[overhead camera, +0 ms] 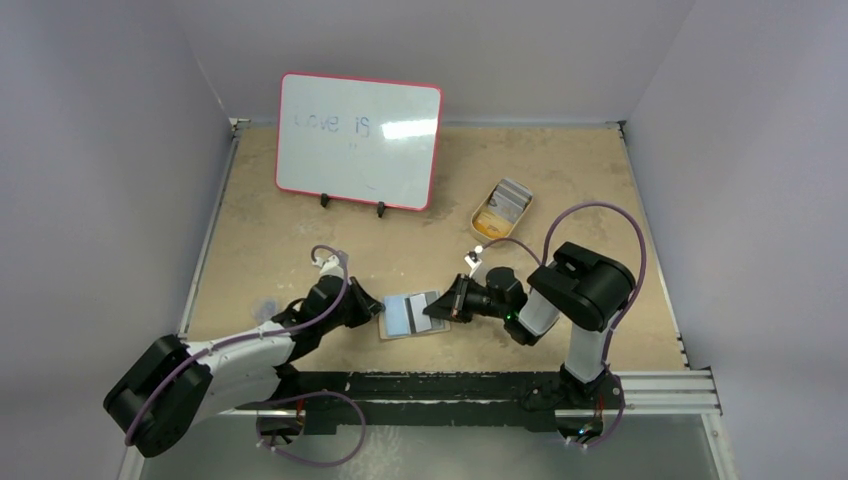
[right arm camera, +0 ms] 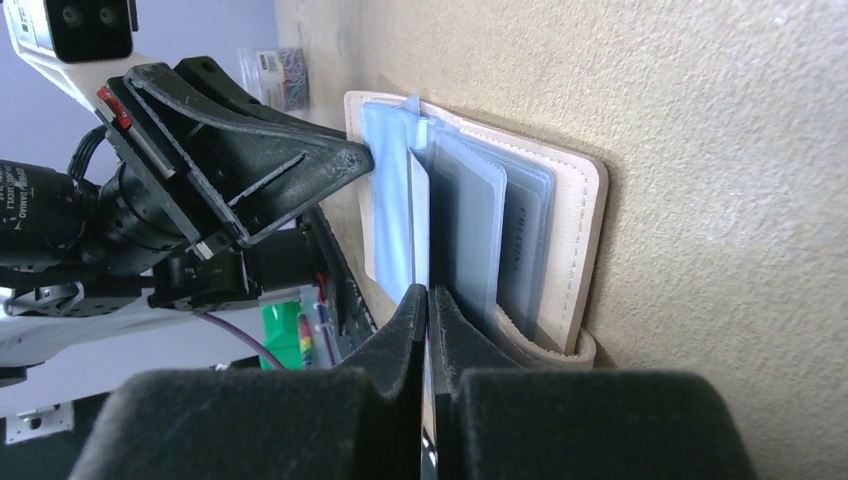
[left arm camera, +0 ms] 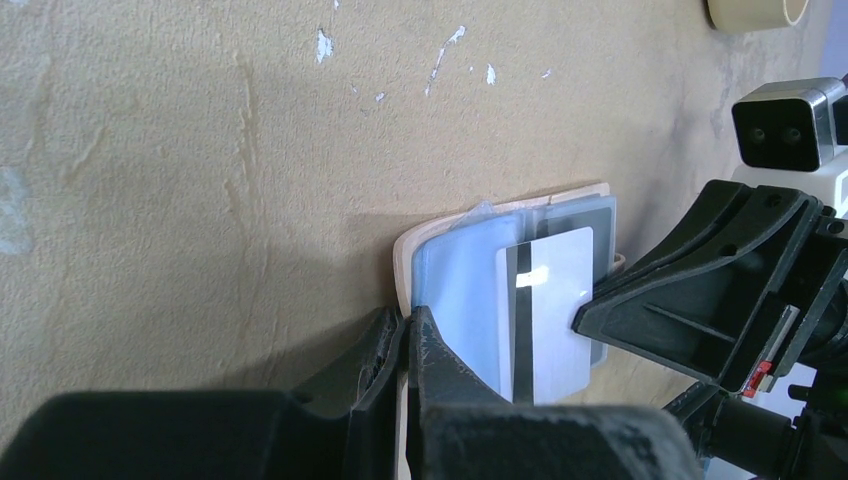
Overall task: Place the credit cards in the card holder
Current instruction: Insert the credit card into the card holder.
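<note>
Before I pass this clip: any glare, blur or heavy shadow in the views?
Top external: a bright glare patch on the whiteboard sits to the right of its writing. Left wrist: the left fingers are dark and blurred up close; the credit card glares white. Right wrist: the right fingers are soft, the card holder sharp.

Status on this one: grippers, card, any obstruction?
Left gripper shut on card holder edge. Right gripper shut on credit card, at the inner pockets, most of it out. Nothing in the way.
</note>
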`<act>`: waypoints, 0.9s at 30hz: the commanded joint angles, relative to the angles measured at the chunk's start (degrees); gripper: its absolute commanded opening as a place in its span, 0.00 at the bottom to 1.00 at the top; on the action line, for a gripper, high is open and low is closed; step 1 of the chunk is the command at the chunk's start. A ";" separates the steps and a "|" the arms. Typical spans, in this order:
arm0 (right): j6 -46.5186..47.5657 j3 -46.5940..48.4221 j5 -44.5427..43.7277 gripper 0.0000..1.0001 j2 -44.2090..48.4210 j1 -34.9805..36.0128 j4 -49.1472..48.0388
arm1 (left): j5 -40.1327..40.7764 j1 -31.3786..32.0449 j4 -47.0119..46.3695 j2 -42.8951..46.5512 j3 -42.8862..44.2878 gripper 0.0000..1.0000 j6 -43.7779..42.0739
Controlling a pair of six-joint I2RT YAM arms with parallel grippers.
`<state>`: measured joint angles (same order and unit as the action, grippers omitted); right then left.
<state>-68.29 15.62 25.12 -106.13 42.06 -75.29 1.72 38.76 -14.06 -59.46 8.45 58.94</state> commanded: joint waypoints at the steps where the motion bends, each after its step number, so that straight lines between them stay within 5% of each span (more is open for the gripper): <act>1: -0.10 -0.48 -2.89 0.00 -0.06 0.30 -3.80 | 0.44 0.08 -0.72 0.95 -0.74 0.00 0.19; 20: -0.68 1.70 -3.91 0.00 -4.30 0.39 -6.66 | 0.34 0.08 -2.70 0.30 -1.90 0.00 1.49; 27: 4.26 5.50 -3.82 0.00 -0.59 2.70 8.76 | 0.39 0.08 -2.72 0.30 -1.84 0.00 1.53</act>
<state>-68.84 18.63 23.05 -109.47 43.05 -76.79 1.72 38.76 -15.44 -58.92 7.27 59.66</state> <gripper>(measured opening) 0.004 0.015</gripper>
